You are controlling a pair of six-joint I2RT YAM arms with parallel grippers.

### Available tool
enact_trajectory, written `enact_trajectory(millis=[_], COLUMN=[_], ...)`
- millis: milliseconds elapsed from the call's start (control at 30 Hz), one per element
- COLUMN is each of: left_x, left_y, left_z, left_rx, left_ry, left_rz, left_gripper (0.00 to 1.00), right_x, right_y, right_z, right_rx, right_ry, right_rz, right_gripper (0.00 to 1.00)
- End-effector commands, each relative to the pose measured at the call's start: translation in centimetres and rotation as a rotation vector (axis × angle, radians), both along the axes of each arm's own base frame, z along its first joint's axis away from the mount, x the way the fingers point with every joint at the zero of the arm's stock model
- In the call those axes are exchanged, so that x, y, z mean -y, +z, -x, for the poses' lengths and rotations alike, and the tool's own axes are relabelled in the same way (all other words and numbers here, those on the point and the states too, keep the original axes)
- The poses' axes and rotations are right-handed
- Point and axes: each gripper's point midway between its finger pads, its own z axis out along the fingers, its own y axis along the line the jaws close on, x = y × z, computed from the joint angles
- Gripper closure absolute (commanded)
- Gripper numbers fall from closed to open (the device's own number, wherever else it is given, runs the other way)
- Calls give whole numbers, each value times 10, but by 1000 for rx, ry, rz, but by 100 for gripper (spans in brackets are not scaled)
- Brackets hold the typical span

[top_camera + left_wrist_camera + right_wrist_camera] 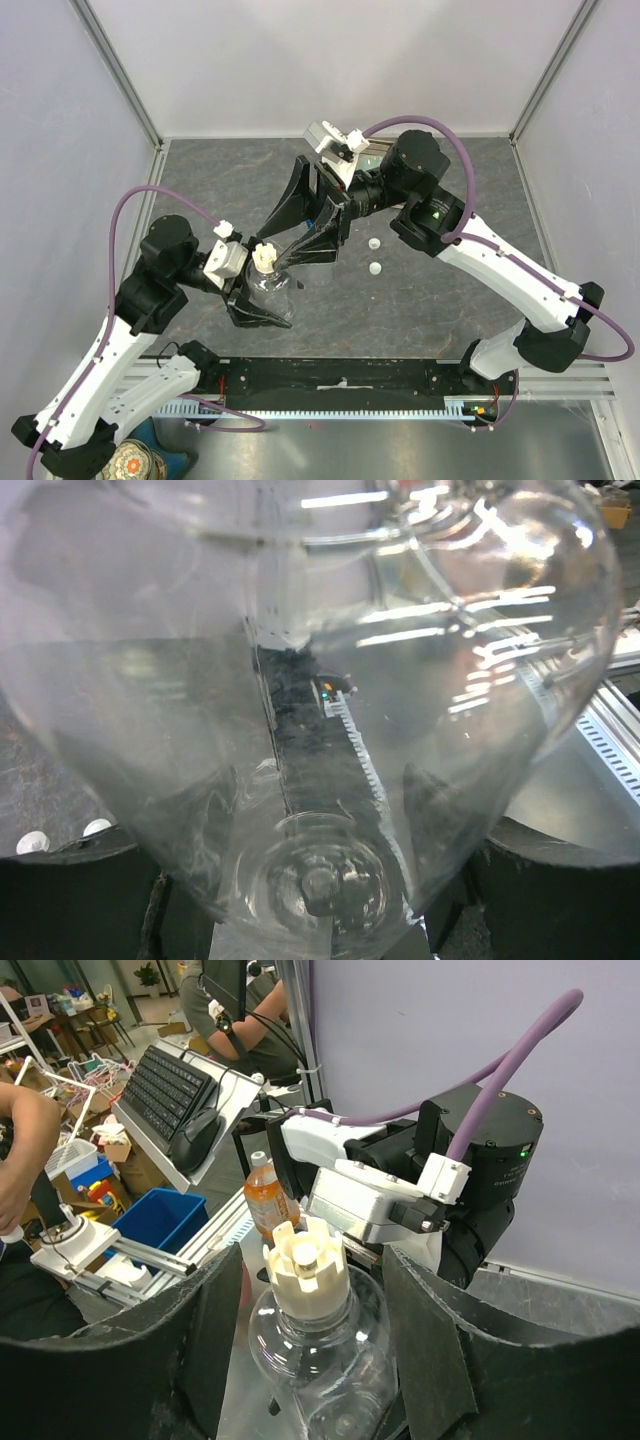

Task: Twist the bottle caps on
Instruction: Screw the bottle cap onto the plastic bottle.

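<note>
Toward the table's near left edge, the bottle (272, 290) was clamped by the left gripper (262, 312), neck toward the right gripper (278, 252), whose parted jaws flanked the cap (306, 1265) without contact.

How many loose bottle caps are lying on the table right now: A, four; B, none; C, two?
C: two white bottle caps lie apart on the dark table, to the right of the clear bottle.
</note>
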Motion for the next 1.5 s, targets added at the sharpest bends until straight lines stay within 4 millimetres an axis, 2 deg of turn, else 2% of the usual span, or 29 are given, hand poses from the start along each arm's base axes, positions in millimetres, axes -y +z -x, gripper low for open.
enact_trajectory(millis=[0,200,467,633,700,933,1100,1233,1300,1333,1400,1433,1467], left_x=[1,3,2,2,1,-6,-13,-24,-28,-32,-37,-40,-42], left_y=[3,5,11,11,14,22,26,31,33,34,35,34,34], left_z=[-10,-21,-26,-33,-36,-73,-91,-110,-118,-125,-131,-136,-138], left_rx=[41,27,18,17,25,74,83,98,99,101,105,101,103], left_ry=[55,132,171,215,241,467,589,719,773,816,859,894,910], left_rz=[16,17,33,34,40,49,55,66,67,69,69,66,66], left_gripper=[87,87,87,87,87,87,86,86,85,84,83,83,83], right_x=[-1,-4,-5,-7,-10,-12,-8,-5,-9,-6,-14,-8,-6], right_y=[2,-7,-8,-12,-22,-54,-70,-82,-89,-92,-100,-102,-102], right_z=[5,2,-5,-12,-20,-73,-112,-126,-125,-134,-130,-141,-143], right_rx=[20,14,19,15,13,-38,-165,-204,-221,-228,-229,-229,-224], right_ry=[14,-9,-66,-118,-164,-485,-726,-881,-929,-1010,-1075,-1189,-1247], right_rz=[-22,-3,1,14,51,165,201,212,223,222,249,255,274], right_gripper=[36,39,66,75,77,91,94,98,98,98,98,100,100])
